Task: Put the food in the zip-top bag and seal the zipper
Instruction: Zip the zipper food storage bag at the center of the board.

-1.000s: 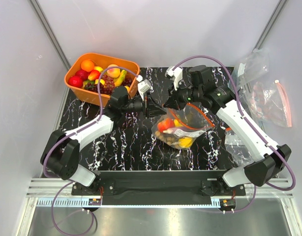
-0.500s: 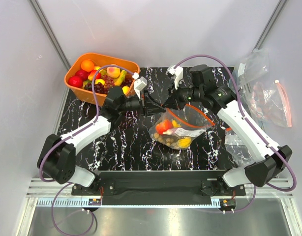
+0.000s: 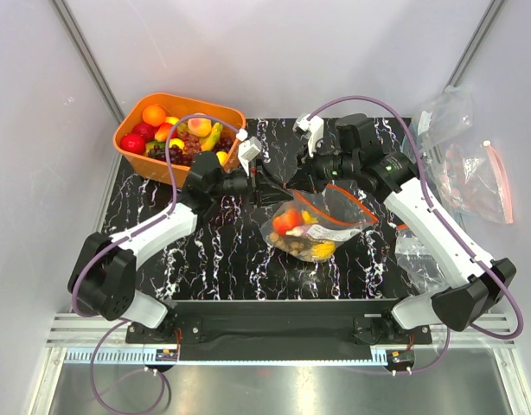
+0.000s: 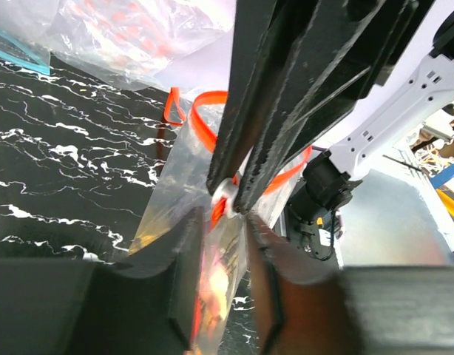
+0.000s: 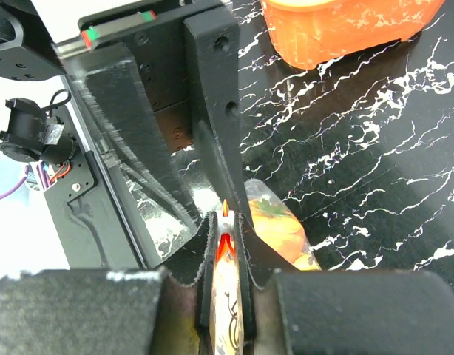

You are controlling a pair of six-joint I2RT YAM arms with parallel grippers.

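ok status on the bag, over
left gripper open astride zip-top bag; right gripper shut on zipper; food inside, mouth gaping; nothing blocking

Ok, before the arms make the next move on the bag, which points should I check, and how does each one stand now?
1. Food inside the zip-top bag: ok, coloured pieces lie within it.
2. Right gripper holding the zipper: ok, shut on the strip.
3. Left gripper gripping the strip: not ok, its fingers stand apart on either side of it.
4. Zipper sealed along the mouth: not ok, in the left wrist view its two halves bow apart.
5. Bag bottom resting on the table: cannot tell.
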